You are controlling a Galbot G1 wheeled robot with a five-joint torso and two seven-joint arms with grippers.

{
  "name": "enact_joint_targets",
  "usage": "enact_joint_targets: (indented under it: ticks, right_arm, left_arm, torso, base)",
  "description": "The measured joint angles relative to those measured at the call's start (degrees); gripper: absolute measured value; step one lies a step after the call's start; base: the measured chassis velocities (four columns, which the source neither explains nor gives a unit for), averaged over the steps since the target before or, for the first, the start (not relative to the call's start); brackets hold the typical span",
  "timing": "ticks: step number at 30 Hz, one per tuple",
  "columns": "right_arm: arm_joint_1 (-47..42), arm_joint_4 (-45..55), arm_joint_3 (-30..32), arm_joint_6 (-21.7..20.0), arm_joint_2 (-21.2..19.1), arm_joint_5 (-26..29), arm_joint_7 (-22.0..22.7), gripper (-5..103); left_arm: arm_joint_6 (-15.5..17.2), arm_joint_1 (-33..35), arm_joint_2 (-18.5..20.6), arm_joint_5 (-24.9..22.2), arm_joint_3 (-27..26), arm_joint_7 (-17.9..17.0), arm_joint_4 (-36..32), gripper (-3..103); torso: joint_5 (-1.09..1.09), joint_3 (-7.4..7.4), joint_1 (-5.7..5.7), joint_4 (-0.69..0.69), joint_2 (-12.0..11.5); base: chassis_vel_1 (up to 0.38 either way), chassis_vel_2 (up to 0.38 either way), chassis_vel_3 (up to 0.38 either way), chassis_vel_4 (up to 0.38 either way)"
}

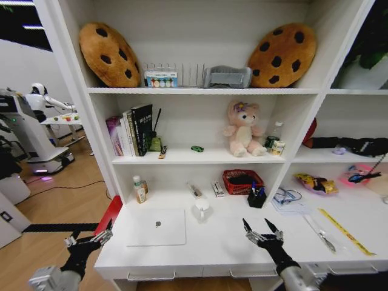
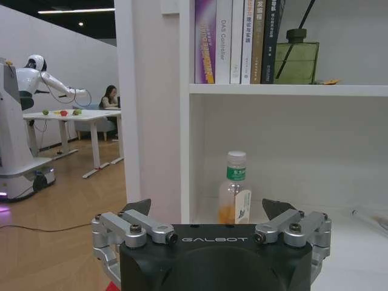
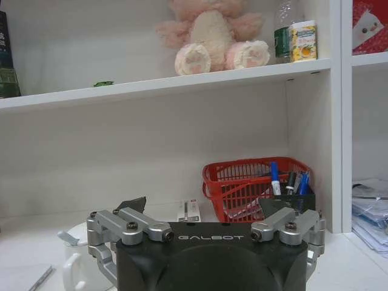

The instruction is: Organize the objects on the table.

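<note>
A slim silver laptop (image 1: 156, 227) lay flat and closed on the white worktop (image 1: 224, 245), its long axis running side to side. It sat between the two tools, ahead of both. The left tool (image 1: 90, 240), fingers apart off the worktop's left edge, looked nearer to it. The right tool (image 1: 262, 233) hovered, likewise spread.

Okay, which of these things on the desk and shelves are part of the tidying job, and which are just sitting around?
Part of the job:
laptop
green toy car
pens
white desk

Just lying about:
pink plush bear
cookie cushions
books
red basket
drink bottle
</note>
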Motion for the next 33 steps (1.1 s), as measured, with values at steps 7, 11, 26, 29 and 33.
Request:
enact_joint_targets:
  ticks: [7,11,26,29,33]
  right_arm:
    - [0.00,0.00,0.00,0.00,0.01,0.00,0.01,100]
    - [0.00,0.00,-0.01,0.00,0.01,0.00,0.01,100]
    - [0.00,0.00,-0.01,0.00,0.01,0.00,0.01,100]
    - [0.00,0.00,-0.01,-0.01,0.01,0.00,0.01,100]
    - [0.00,0.00,-0.01,0.00,0.01,0.00,0.01,100]
  left_arm:
    - [0.00,0.00,0.00,0.00,-0.01,0.02,0.00,100]
    - [0.00,0.00,0.00,0.00,-0.02,0.02,0.00,100]
    - [0.00,0.00,0.01,0.00,-0.02,0.03,0.00,100]
    - [0.00,0.00,0.00,0.00,-0.02,0.04,0.00,100]
    - [0.00,0.00,0.00,0.00,-0.02,0.03,0.00,100]
  torso:
    - [-0.03,-0.01,-0.02,0.02,0.00]
    - [-0.04,-0.01,-0.02,0.03,0.01]
    - [-0.03,0.00,0.00,0.03,0.00]
    - [-0.01,-0.01,-0.02,0.01,0.01]
    - [-0.03,-0.01,-0.01,0.02,0.01]
  base:
    - [-0.015,-0.007,0.004,0.006]
    - [0.000,0.000,0.000,0.000]
    - [0.043,-0.041,-0.038,0.042]
    - [0.165,-0.156,-0.179,0.173]
    - [0.195,-0.204,-0.244,0.211]
